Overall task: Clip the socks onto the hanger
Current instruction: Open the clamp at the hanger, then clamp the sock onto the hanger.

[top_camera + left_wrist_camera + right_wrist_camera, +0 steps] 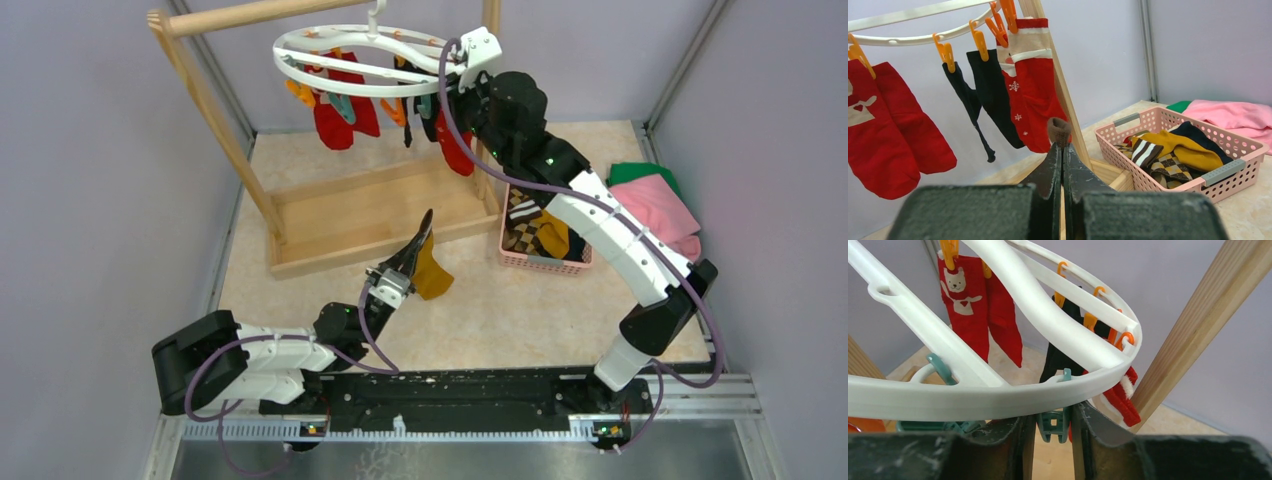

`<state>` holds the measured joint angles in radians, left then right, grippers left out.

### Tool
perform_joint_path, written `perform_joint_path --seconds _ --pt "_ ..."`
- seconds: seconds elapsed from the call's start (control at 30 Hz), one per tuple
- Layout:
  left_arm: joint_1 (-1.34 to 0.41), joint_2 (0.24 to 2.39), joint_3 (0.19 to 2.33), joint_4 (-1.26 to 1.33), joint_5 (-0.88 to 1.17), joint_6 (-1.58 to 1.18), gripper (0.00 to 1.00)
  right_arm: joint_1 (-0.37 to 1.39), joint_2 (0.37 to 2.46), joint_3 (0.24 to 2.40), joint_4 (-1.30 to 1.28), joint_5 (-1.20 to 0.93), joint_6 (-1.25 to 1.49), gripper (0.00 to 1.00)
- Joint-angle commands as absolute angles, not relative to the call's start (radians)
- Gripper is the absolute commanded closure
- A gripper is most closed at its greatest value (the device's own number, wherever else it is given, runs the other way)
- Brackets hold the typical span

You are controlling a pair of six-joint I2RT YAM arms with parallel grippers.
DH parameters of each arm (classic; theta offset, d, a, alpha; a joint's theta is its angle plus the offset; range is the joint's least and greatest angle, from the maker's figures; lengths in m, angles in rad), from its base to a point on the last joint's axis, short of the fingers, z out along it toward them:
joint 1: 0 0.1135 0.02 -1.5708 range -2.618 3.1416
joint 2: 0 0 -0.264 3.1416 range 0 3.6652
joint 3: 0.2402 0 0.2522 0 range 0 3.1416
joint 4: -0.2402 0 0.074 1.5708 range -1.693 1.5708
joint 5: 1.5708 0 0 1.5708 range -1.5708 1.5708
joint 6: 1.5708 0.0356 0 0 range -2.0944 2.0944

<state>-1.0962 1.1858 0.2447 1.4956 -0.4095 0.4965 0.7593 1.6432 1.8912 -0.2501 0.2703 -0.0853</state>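
The white round hanger (285, 50) hangs from the wooden rack with red socks (335, 120) and black socks (993, 95) clipped under it. My right gripper (455, 95) reaches up to its right rim. In the right wrist view its jaws (1053, 427) sit against both sides of a teal clip (1053, 422) below the rim (973, 395). My left gripper (424, 228) is low in front of the rack and shut on a mustard sock (432, 275). That sock's brown cuff (1059, 131) pokes out past the fingertips (1063, 146). Several more socks (540, 235) lie in the pink basket (545, 265).
The wooden rack's base tray (350, 215) lies behind the left gripper, and its slanted post (1198, 325) stands close to the right of the right gripper. Right of the basket are a pink folded cloth (660, 205) and a green cloth (640, 172). Grey walls close in the table.
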Motion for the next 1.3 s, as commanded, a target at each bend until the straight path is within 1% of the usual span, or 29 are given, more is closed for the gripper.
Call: perform_joint_path --seconds 0.0,0.13,0.27,0.3,0.53,0.7,1.0,1.27 --pt "-1.1 1.164 0.24 1.792 -0.41 0.487 1.0 0.773 1.637 1.918 -0.215 0.263 -0.082 0.79" --pt "-1.098 1.179 0.267 1.793 -0.406 0.521 1.0 0.774 1.634 1.925 -0.227 0.253 -0.077 0.88" --pt "-1.061 1.226 0.329 1.794 -0.34 0.569 1.0 0.774 1.631 1.934 -0.246 0.232 -0.058 0.99" --pt "-1.046 1.24 0.348 1.794 -0.32 0.576 1.0 0.773 1.631 1.939 -0.253 0.227 -0.051 1.0" --pt "-0.929 1.337 0.464 1.794 -0.229 0.568 1.0 0.774 1.629 1.969 -0.289 0.209 -0.009 1.0" --pt "-0.896 1.382 0.529 1.794 -0.193 0.602 1.0 0.774 1.634 1.996 -0.32 0.214 0.046 1.0" --pt "-0.896 1.476 0.636 1.793 -0.257 0.675 1.0 0.771 1.638 2.022 -0.396 0.215 0.188 1.0" --pt "-0.895 1.49 0.699 1.793 -0.326 0.681 1.0 0.77 1.69 2.091 -0.44 0.24 0.281 1.0"
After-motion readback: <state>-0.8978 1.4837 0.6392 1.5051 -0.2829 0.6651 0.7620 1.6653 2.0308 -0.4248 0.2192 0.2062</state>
